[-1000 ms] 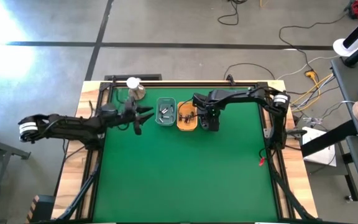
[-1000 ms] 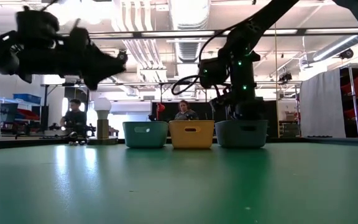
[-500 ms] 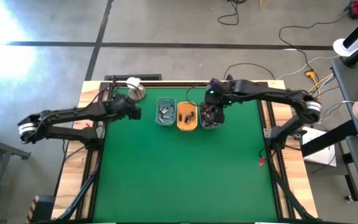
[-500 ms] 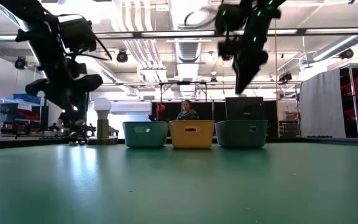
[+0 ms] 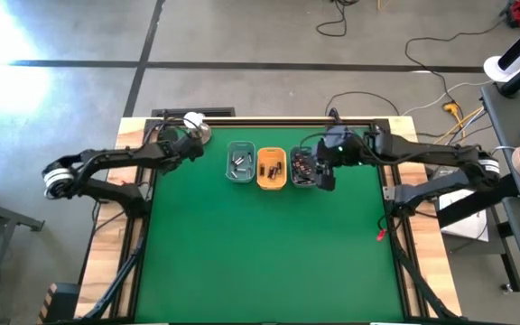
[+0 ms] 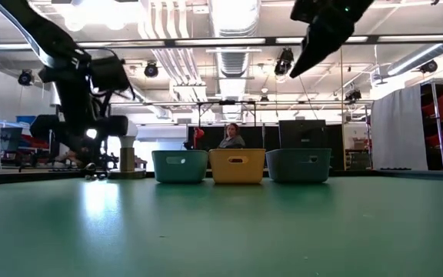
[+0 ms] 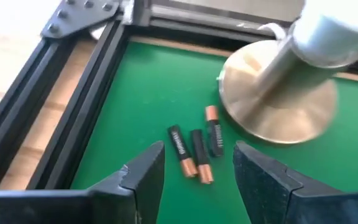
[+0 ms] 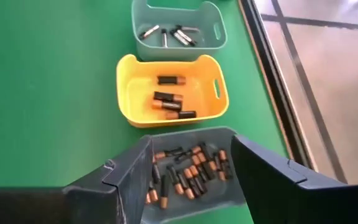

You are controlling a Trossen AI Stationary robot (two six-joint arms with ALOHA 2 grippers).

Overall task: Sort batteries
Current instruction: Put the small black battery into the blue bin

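From above, you see three trays in a row at the back of the green table point(image 5: 260, 253): teal tray point(image 5: 240, 161), yellow tray point(image 5: 272, 168), grey tray point(image 5: 301, 168) — each likely taking one battery kind. The left end effector point(image 5: 190, 144) sits by the metal dome point(image 5: 199, 132); the right end effector point(image 5: 323, 173) hovers beside the grey tray.

At table height, a person point(image 6: 231, 137) sits in the workshop behind the trays.

Your left wrist shows fingers apart, empty, over three loose batteries point(image 7: 194, 148) beside the dome — probably the next pick.

Your right wrist shows fingers apart, empty, above the full grey tray.
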